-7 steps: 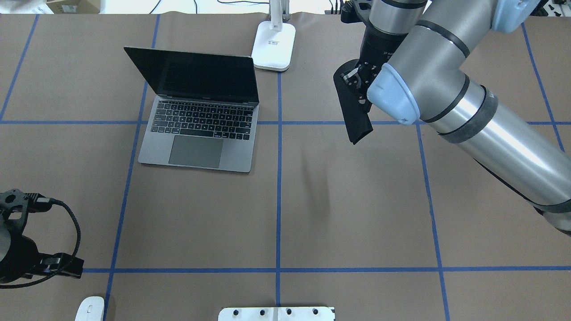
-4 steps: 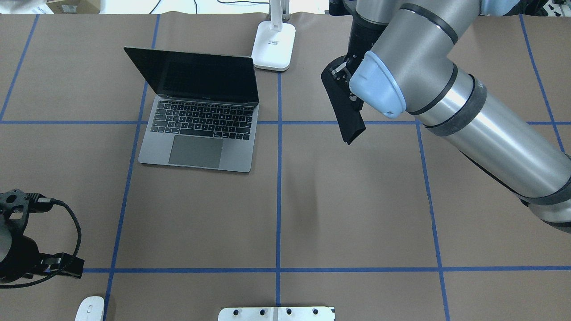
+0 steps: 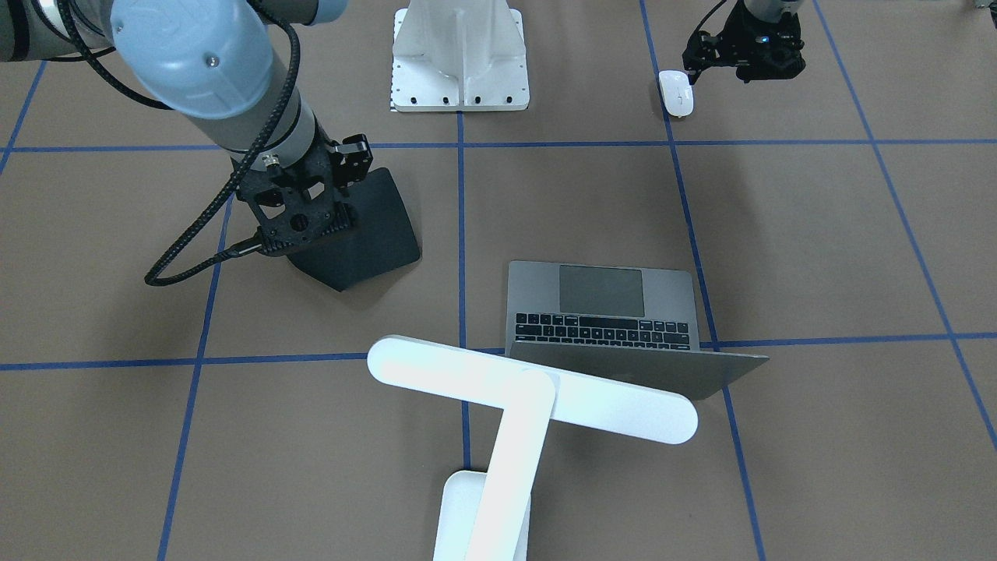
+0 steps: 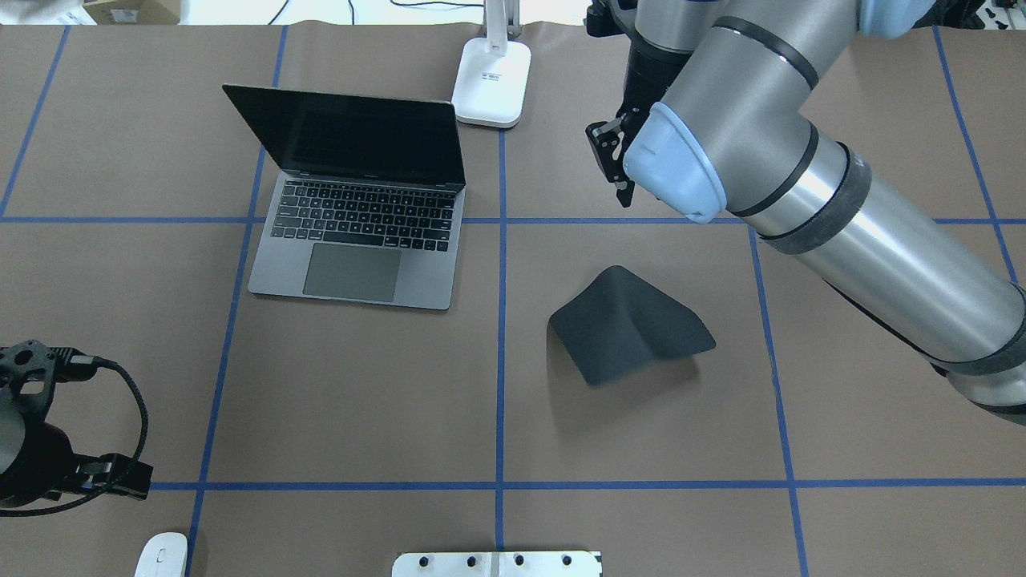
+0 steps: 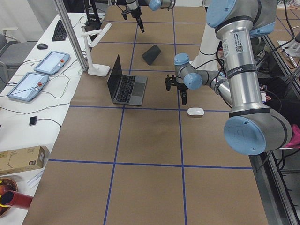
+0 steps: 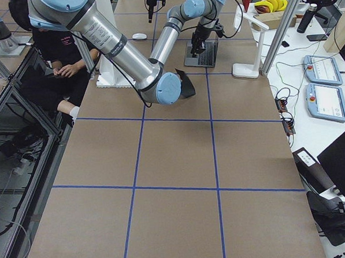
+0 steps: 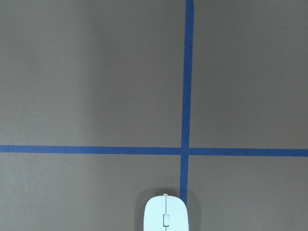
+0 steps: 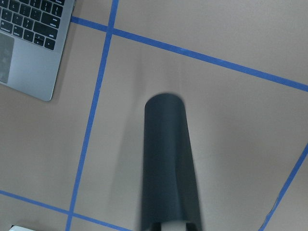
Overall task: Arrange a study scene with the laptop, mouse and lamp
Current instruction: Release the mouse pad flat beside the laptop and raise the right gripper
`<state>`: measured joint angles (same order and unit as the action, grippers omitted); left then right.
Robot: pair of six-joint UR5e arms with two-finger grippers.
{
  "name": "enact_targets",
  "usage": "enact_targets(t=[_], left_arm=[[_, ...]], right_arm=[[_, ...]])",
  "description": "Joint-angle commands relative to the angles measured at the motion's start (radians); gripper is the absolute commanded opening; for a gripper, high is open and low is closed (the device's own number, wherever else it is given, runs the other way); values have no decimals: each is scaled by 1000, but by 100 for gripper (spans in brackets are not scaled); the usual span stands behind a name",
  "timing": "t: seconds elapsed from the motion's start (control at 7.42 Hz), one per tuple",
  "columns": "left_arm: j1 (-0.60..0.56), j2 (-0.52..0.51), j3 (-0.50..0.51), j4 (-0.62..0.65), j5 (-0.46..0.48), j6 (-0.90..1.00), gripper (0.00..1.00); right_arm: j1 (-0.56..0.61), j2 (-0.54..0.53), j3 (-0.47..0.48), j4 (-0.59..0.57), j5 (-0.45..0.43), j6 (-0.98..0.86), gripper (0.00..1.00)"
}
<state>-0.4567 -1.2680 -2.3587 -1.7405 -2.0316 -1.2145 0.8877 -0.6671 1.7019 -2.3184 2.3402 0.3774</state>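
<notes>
The open grey laptop (image 4: 353, 200) sits at the far left of centre, and it also shows in the front view (image 3: 615, 312). The white lamp stands behind it, with its base (image 4: 491, 84) on the table and its bar head (image 3: 530, 387) above the base. The white mouse (image 4: 160, 554) lies at the near left edge and shows in the left wrist view (image 7: 165, 216). My left gripper (image 3: 746, 54) hovers beside the mouse, and its fingers are in view. My right gripper (image 4: 611, 164) is open and empty, high above a black bent pad (image 4: 629, 324).
The black pad (image 3: 374, 226) is arched and blurred in the right wrist view (image 8: 168, 163), free of the gripper, right of the laptop. A white bolted pedestal (image 4: 497, 563) stands at the near middle edge. Blue tape lines grid the brown table.
My right gripper held the black pad hanging and moved slightly left. It has let go, and the pad has dropped toward the table in front of it. The left arm stayed still.
</notes>
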Motion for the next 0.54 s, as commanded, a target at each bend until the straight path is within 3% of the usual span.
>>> enact_targets(t=[0.0,0.27,0.4], left_arm=[[12,-16,42,-14,1,3,99],[32,-14,111,-89,1,1,99],[36,-16,119,-90,-1,1,99]], right_arm=[[1,-41,33,55,-65,-9,100],[2,-165,21,322,-142,-17,100],[2,-161,16,329,-153,-44,100]])
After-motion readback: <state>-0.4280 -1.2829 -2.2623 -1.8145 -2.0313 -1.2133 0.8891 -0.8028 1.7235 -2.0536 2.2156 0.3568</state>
